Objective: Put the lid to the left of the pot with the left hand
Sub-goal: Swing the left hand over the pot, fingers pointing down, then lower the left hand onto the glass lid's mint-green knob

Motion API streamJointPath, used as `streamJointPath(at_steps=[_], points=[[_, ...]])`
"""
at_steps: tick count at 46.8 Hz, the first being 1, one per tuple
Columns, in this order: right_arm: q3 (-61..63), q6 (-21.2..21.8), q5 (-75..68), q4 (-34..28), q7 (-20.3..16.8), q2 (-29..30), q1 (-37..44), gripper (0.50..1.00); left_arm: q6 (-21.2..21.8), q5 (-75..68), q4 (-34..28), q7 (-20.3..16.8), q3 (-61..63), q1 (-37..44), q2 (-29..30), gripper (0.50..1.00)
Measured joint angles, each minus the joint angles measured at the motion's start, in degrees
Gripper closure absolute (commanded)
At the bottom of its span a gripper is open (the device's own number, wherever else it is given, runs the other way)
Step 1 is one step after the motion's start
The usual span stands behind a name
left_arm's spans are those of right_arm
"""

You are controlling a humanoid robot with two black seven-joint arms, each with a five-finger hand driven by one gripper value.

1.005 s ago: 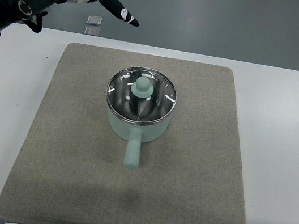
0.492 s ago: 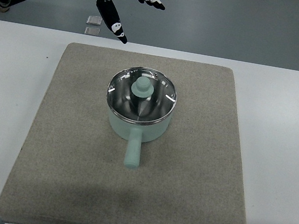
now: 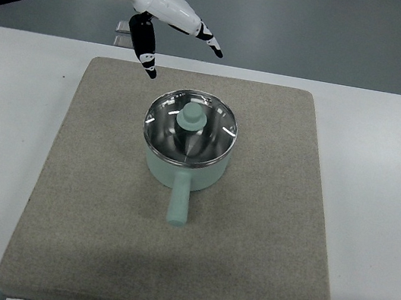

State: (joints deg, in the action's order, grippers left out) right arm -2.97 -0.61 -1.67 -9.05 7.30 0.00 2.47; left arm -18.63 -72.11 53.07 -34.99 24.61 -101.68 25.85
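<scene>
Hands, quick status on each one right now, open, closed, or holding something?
Left hand: open, fingers spread, holding nothing, above and behind the pot.
Right hand: not in view.

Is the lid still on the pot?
Yes. The lid sits on the pot, knob up; the open left hand isn't touching it.
</scene>
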Motion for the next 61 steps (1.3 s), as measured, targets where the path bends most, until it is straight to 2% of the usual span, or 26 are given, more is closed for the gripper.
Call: streamJointPath(at_steps=[19, 39, 61], points=[[0.0, 0.0, 0.0, 0.0, 0.0, 0.0, 0.0, 0.576, 0.4, -1.1, 0.9, 0.0, 0.0, 0.8, -1.0, 0.506], [0.0, 0.0, 0.0, 0.0, 0.0, 0.0, 0.0, 0.576, 0.4, -1.3, 0.9, 0.0, 0.1, 2.9, -7.1, 0.506], [0.0, 0.0, 0.0, 0.0, 0.0, 0.0, 0.0, 0.576, 0.7, -2.8, 0.6, 0.0, 0.1, 3.3, -8.2, 0.527]])
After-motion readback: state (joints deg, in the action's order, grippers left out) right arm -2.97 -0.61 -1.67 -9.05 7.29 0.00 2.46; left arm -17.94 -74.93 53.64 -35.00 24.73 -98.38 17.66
